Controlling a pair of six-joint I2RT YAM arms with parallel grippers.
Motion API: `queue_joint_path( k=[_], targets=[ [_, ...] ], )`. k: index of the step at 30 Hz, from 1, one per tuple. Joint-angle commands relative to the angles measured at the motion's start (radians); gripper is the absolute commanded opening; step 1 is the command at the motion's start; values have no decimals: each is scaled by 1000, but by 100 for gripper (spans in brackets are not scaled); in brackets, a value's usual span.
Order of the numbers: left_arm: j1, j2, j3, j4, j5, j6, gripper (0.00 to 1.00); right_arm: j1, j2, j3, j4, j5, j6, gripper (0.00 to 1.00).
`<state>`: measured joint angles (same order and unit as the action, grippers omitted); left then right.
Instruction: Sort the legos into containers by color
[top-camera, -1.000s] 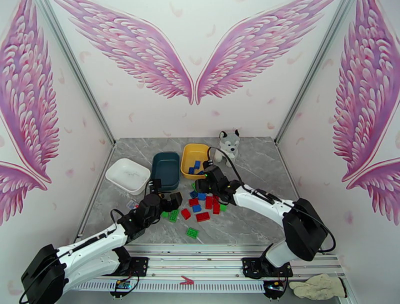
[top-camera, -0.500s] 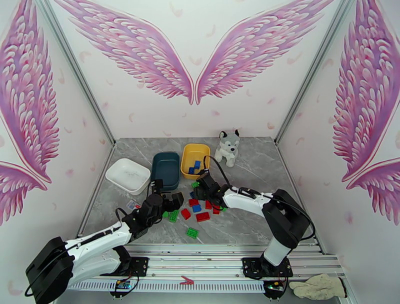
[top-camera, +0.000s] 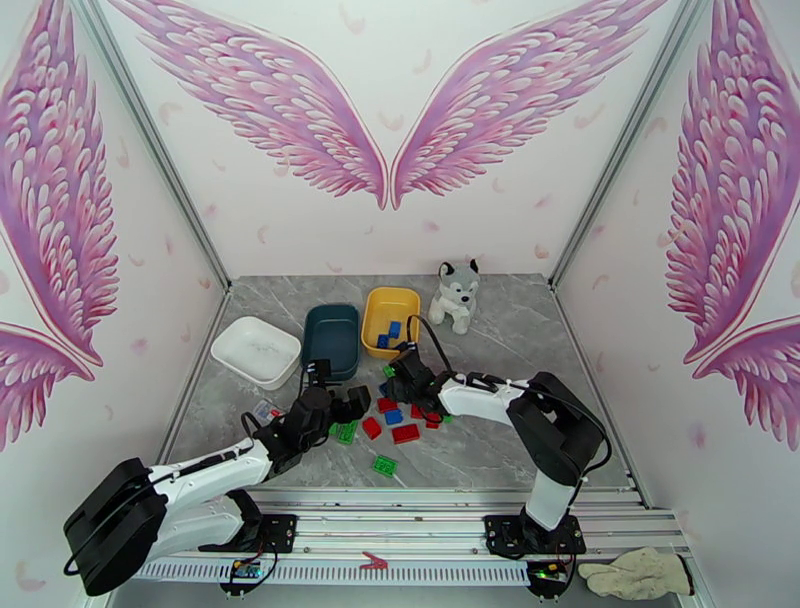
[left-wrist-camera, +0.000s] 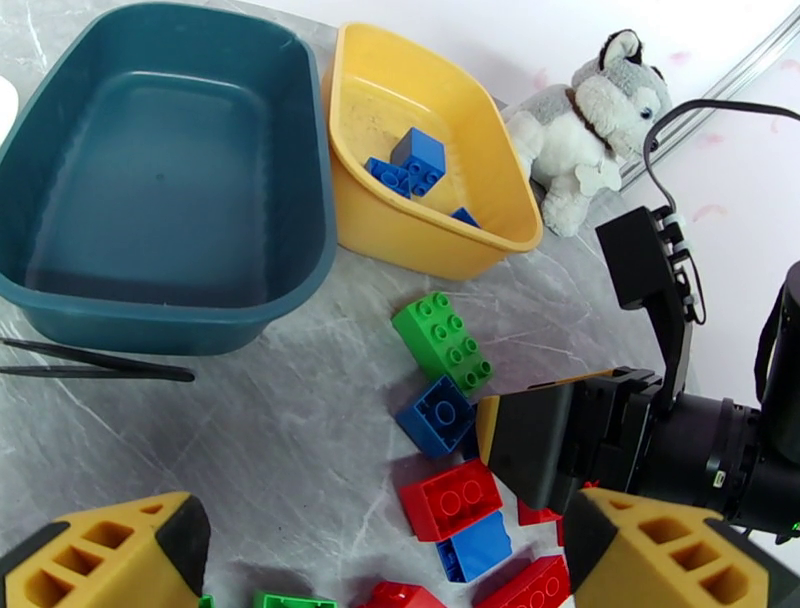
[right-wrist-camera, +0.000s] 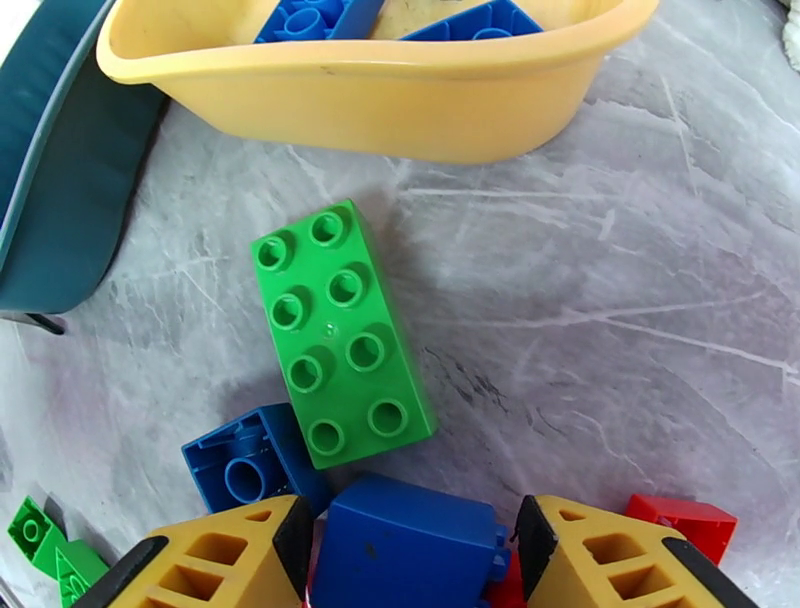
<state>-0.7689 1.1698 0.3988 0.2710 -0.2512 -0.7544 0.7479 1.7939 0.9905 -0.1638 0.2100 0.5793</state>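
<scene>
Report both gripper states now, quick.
left gripper: open, holding nothing.
right gripper: one finger on each side of a blue lego; whether it grips it yet cannot be told.

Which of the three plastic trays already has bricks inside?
The yellow plastic tray: blue studded bricks lie in it, while the dark teal tray and white tray hold none.
</scene>
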Motion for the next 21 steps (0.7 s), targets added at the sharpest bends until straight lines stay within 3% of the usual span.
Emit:
queue_joint_path(
  k=[1, 10, 21],
  targets=[
    [-6, 9, 6, 31, 12, -6, 99, 13, 26, 11, 8, 15, 16, 57],
    [-6, 26, 11, 39, 18, -10, 99, 18, -35, -37, 15, 32, 16, 44],
    [-2, 48, 62, 23, 25, 7, 99, 20, -191, -86, -15, 43, 4, 41]
  ],
)
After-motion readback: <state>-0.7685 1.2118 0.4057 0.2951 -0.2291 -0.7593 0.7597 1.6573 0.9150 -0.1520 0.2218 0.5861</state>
